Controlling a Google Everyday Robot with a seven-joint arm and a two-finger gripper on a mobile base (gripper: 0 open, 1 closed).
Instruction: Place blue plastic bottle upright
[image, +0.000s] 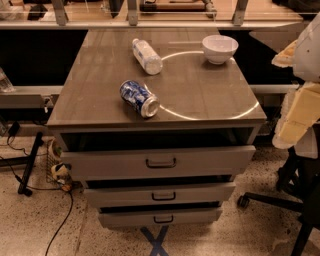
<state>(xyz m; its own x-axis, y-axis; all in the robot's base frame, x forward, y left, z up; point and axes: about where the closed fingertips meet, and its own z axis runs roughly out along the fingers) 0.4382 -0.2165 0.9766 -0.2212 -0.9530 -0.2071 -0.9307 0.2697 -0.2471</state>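
The blue plastic bottle (146, 56) lies on its side at the back middle of the grey cabinet top (210, 95), with its white cap pointing to the back left. My gripper (296, 107) is at the right edge of the view, off the right side of the cabinet. It is well away from the bottle and holds nothing that I can see.
A blue-and-white can (139, 98) lies on its side near the front, in front of the bottle. A white bowl (219, 48) stands at the back right. Three drawers (160, 162) stick out below. A chair base (280, 197) is at the right, and cables (30, 165) are at the left.
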